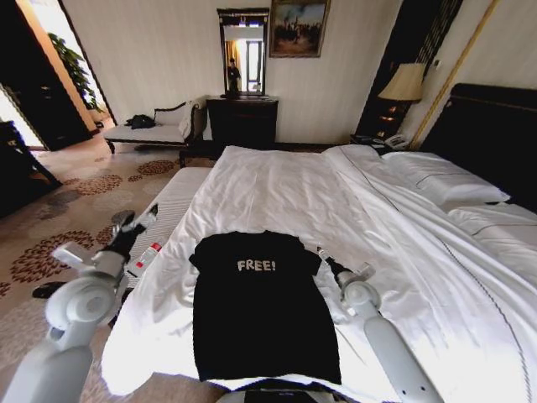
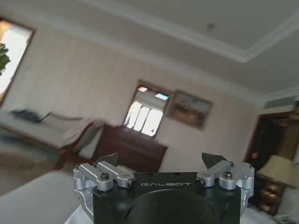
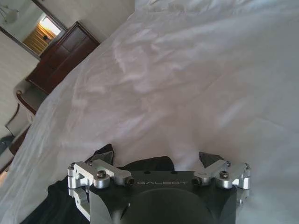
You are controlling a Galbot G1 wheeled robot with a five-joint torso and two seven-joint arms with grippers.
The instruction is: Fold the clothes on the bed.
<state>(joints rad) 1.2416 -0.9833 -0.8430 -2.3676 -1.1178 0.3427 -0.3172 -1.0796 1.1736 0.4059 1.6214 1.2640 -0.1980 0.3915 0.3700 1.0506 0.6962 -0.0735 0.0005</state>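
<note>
Lower centre of frame: black T-shirt (image 1: 264, 315) flat on the bed (image 1: 403, 243).
We see left hand (image 2: 160, 162) released at left; right hand (image 3: 156, 157) released beside shirt's sleeve.

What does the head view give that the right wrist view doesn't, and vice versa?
Head only: the whole T-shirt lying flat with its FREE! lettering, the left gripper raised off the bed's left edge, pillows, lamp.
Right wrist only: the right gripper close up, jaws open over the shirt's sleeve edge.
Both: white duvet, black shirt, dark dresser, right gripper.
</note>
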